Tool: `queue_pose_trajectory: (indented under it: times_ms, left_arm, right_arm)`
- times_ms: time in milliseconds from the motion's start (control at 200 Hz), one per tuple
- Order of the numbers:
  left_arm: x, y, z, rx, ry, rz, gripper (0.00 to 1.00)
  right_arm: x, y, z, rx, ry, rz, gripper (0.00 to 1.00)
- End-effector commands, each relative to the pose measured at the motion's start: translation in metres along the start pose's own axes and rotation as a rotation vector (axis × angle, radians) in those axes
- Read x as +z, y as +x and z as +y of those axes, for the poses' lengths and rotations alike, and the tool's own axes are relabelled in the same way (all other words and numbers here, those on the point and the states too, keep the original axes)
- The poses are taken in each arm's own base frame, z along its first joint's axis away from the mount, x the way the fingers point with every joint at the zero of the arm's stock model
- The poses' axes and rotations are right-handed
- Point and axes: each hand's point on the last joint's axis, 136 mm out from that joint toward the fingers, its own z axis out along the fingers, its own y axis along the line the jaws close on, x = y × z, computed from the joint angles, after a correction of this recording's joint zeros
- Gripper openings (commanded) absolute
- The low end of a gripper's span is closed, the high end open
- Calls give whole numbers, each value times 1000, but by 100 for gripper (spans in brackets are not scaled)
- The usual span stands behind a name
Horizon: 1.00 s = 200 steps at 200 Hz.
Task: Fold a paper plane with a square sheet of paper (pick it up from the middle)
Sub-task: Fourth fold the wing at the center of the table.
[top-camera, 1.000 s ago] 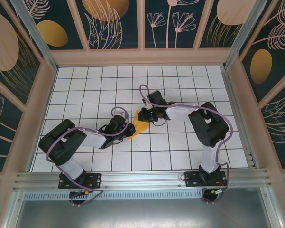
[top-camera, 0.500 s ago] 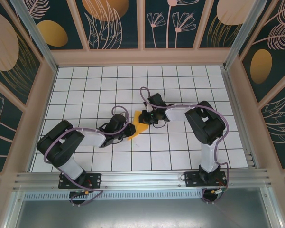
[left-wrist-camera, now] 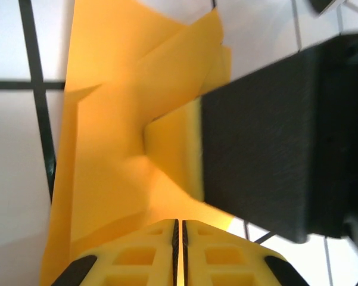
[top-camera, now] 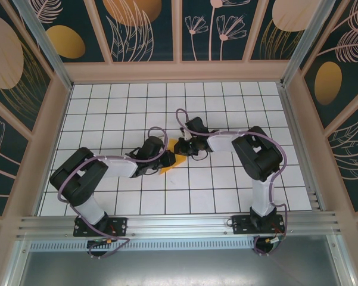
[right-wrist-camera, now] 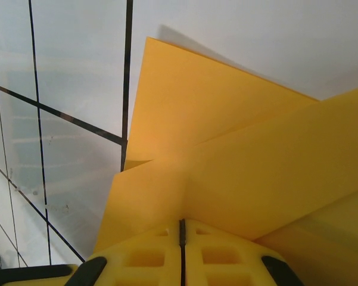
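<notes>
One folded paper sheet (left-wrist-camera: 107,89), two grippers (left-wrist-camera: 179,229) (right-wrist-camera: 181,229)

Left end effector (top-camera: 165,157) has scooted right, toward the middle of the worktop. A second ago it sat at the left edge of the paper (top-camera: 174,162), now it's over it and hiding a good chunk, so less yellow shows from above. The right arm's elbow pulled in a bit to the left, but the right end effector (top-camera: 183,147) barely moved sideways.

We see the worktop (top-camera: 226,185) bright and evenly lit, with faint reflections on its tiles. Beside the sheet of paper (right-wrist-camera: 226,155) lies a soft shadow, slightly blurred.
</notes>
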Motion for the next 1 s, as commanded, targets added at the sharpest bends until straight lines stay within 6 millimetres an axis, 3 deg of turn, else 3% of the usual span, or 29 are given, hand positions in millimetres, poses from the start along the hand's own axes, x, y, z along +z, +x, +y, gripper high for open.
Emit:
queue_pose_trajectory:
  times_ms: [0,380,996]
  left_arm:
    - [5,10,9,18,-28,55,13]
    - [3,40,46,-9,-124,108,9]
    - [-32,84,58,-64,-62,174,5]
  right_arm:
    - [20,31,-55,87,175,85,10]
    - [22,37,-65,91,216,106,10]
    - [25,43,-77,101,260,127,10]
